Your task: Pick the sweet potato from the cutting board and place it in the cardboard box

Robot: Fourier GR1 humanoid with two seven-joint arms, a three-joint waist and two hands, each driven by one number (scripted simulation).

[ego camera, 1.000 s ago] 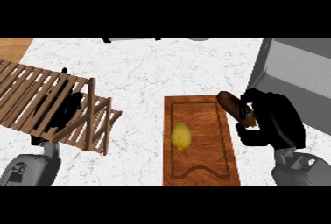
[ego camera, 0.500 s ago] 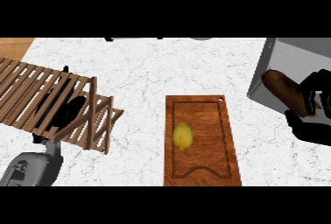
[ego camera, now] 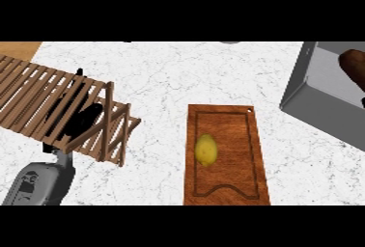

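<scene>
The brown sweet potato (ego camera: 354, 66) shows at the right edge of the head view, over the inside of the grey box (ego camera: 305, 82). It is cut off by the frame, and I cannot tell whether it touches the box floor. Only a black sliver of my right hand (ego camera: 363, 102) shows just below it. The wooden cutting board (ego camera: 231, 183) lies at lower centre with a yellow lemon-like fruit (ego camera: 206, 150) on it. My left hand (ego camera: 80, 120) rests open under a wooden slatted rack (ego camera: 43, 91) at the left, its grey forearm (ego camera: 41, 183) below.
The slatted rack slopes across the left side of the white marble counter (ego camera: 178, 77) and covers most of my left hand. The grey box has a tall near wall facing the board. A strip of wooden surface (ego camera: 18, 48) shows at the top left.
My right hand carried the sweet potato from the board's right edge rightward over the grey box, and has nearly left the view. The left hand and the yellow fruit stayed put.
</scene>
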